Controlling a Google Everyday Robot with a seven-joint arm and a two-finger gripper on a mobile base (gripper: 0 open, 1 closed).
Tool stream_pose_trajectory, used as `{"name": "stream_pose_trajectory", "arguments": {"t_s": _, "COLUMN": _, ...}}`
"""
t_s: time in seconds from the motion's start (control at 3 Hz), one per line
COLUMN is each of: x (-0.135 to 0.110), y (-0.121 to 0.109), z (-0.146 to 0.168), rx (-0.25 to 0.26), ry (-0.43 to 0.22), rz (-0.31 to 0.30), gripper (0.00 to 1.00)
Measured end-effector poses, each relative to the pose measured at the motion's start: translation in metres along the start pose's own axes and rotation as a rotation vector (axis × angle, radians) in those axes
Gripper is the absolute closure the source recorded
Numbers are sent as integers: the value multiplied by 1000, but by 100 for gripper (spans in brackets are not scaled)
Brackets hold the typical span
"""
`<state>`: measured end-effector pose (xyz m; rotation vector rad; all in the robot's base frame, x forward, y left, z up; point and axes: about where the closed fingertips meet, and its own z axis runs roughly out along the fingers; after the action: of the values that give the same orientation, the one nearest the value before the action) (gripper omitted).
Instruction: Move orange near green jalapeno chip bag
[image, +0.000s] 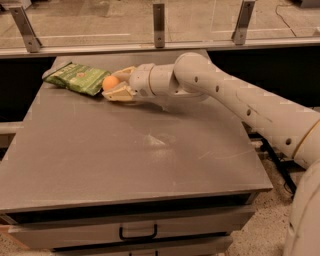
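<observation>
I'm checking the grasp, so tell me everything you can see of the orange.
The orange is small and round, with smooth matte skin. It sits at the far left of the table, between the open pale fingers of the end effector, which reaches in from the right. Its left side is close beside the green chip bag; whether they touch cannot be told.

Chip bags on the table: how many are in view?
1. The green chip bag lies at the table's far left corner, beside the orange between the gripper's open fingers. The arm may hide others.
</observation>
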<state>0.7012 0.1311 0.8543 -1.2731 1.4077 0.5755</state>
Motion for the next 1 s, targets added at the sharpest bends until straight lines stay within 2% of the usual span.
{"name": "stream_pose_trajectory", "arguments": {"t_s": 0.33, "x": -2, "y": 2, "z": 5, "rx": -5, "ry": -9, "rz": 9, "gripper": 0}}
{"name": "stream_pose_trajectory", "arguments": {"t_s": 0.67, "x": -11, "y": 4, "z": 1, "rx": -3, "ry": -36, "rz": 13, "gripper": 0}}
{"name": "stream_pose_trajectory", "arguments": {"t_s": 1.0, "x": -32, "y": -1, "z": -27, "rx": -1, "ry": -57, "rz": -14, "gripper": 0}}
